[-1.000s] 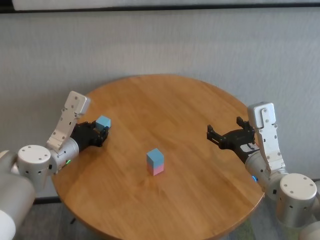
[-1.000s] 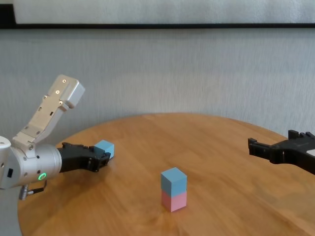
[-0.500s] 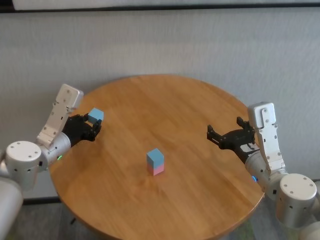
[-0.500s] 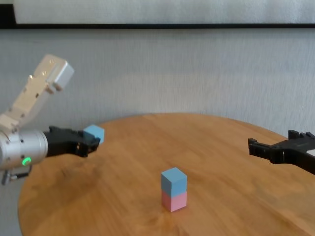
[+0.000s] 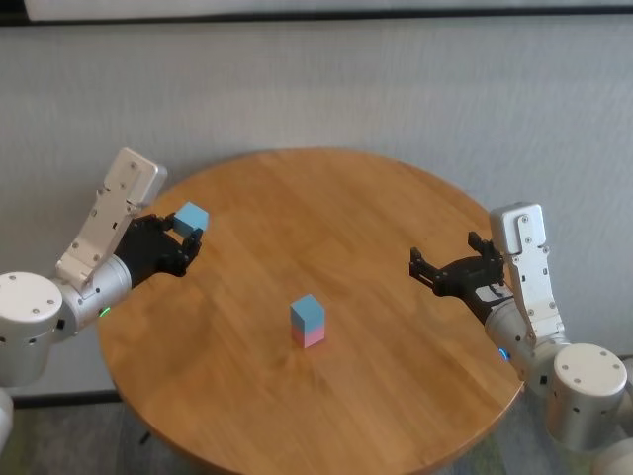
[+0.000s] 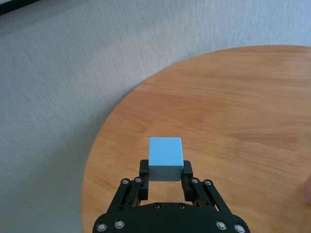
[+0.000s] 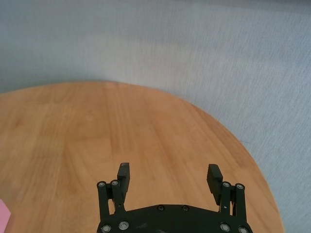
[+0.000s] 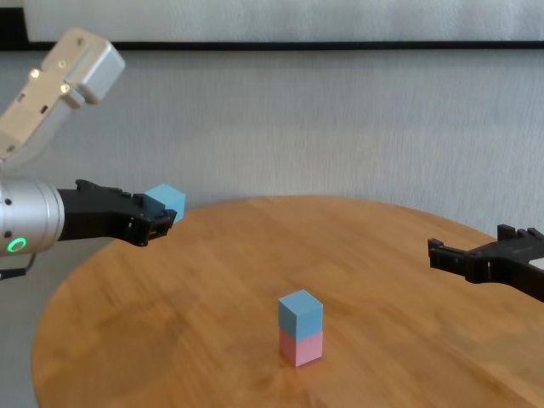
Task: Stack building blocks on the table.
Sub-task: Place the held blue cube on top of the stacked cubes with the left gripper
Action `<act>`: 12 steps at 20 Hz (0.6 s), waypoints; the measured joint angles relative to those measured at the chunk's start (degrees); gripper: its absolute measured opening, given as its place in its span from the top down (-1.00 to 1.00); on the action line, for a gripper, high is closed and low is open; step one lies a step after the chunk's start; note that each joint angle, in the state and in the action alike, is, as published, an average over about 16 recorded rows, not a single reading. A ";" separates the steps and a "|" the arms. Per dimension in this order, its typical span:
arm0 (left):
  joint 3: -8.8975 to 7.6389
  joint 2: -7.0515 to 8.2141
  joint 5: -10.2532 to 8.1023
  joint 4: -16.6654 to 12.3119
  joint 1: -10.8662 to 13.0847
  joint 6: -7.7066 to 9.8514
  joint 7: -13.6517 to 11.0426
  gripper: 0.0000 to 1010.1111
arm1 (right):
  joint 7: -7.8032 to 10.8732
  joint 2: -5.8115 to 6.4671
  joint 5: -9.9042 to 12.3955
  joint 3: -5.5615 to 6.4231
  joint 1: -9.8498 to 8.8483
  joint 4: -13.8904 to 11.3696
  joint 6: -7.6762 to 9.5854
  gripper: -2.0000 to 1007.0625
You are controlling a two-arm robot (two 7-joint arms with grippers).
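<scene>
Carrying block: you are holding 1 light blue cube (image 5: 190, 217) clamped between the fingers of the left gripper (image 6: 164, 175), raised clear above the table (image 5: 376, 228) near its left edge.
Stack: 1 blue block (image 5: 308, 311) is sitting squarely on 1 pink block (image 5: 311, 336) near the table's middle, well apart from the held cube.
Step in hand: you are, by my reading, transporting the 3rd block toward the 2-high stack.
Next move: you are likely needing to swing the cube across over the stack, square its faces to the top block, lower gently, then let go; a skewed or hard landing could topple the tower.
Right gripper (image 5: 447, 265): it is hovering over the table's right side, jaws spread wide and holding nothing, away from the stack.
</scene>
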 joint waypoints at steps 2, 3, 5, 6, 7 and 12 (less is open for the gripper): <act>0.08 0.85 -0.45 -3.58 1.61 1.54 -0.61 0.21 | 0.00 0.00 0.00 0.00 0.00 0.00 0.00 -1.00; 0.12 1.23 -0.71 -5.04 2.28 2.16 -0.96 0.21 | 0.00 0.00 0.00 0.00 0.00 0.00 0.00 -1.00; 0.29 1.94 -1.26 -7.59 3.45 3.21 -1.71 0.21 | 0.00 0.00 0.00 0.00 0.00 0.00 0.00 -1.00; 0.43 2.29 -1.54 -8.66 3.93 3.65 -2.15 0.21 | 0.00 0.00 0.00 0.00 0.00 0.00 0.00 -1.00; 0.61 2.63 -1.80 -9.66 4.35 4.06 -2.59 0.21 | 0.00 0.00 0.00 0.00 0.00 0.00 0.00 -1.00; 1.92 4.05 -2.92 -12.83 5.35 5.40 -4.80 0.21 | 0.00 0.00 0.00 0.00 0.00 0.00 0.00 -1.00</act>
